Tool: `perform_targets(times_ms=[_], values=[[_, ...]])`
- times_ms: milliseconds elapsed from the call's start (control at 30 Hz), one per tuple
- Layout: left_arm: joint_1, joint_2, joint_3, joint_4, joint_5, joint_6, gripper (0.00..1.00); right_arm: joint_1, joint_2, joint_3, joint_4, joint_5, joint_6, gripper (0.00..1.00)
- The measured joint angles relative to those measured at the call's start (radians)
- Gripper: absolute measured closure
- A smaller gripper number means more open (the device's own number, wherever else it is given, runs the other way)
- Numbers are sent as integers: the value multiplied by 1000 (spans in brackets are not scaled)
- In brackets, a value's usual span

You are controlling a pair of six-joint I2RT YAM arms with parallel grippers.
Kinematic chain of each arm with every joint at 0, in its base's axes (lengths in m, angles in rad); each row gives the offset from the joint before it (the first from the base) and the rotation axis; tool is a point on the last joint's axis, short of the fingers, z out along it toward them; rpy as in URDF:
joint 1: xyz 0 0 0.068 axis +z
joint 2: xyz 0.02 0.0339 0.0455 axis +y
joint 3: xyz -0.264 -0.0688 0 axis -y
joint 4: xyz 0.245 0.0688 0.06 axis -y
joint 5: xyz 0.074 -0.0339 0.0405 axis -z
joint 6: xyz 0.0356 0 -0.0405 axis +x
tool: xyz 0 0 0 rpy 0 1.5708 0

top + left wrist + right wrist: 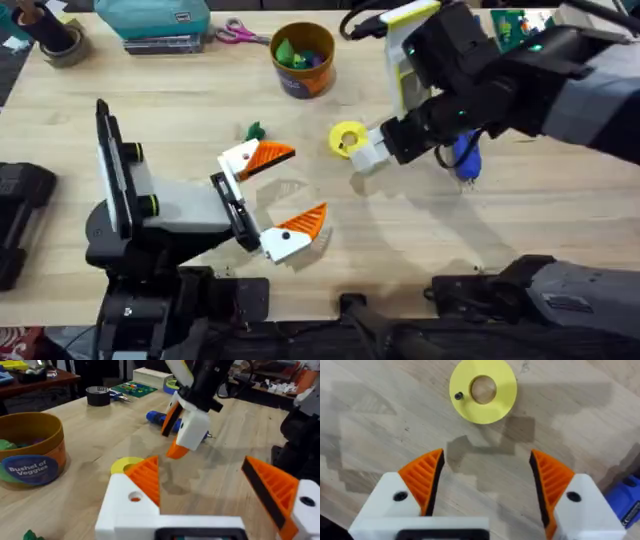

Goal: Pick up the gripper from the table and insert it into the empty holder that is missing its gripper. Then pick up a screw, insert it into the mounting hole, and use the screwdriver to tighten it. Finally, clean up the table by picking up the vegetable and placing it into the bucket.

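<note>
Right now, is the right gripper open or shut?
Open: the right gripper shows bare wood between its spread orange pads, beside the yellow disc.

I see a wooden desk (180,110). On it sit the bucket (302,59), a yellow disc (346,137) with a tiny screw (458,396) on it, the vegetable (254,131), the screwdriver (466,158), scissors (237,34) and a tape roll (62,43).
</note>
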Motion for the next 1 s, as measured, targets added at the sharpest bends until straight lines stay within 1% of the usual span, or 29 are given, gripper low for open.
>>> perform_targets(times_ms=[300, 433, 467, 733, 867, 1000], values=[[0, 0, 0, 0, 0, 0, 15, 26, 97, 8, 12, 0, -7, 3], [0, 0, 0, 0, 0, 0, 15, 26, 149, 42, 22, 0, -7, 3], [0, 0, 0, 0, 0, 0, 15, 26, 186, 78, 39, 0, -7, 3], [0, 0, 0, 0, 0, 0, 15, 46, 278, 159, 52, 3, -11, 5], [0, 0, 0, 0, 0, 0, 15, 62, 330, 182, 83, 3, -14, 6], [0, 0, 0, 0, 0, 0, 15, 65, 340, 183, 104, 3, -14, 21]])
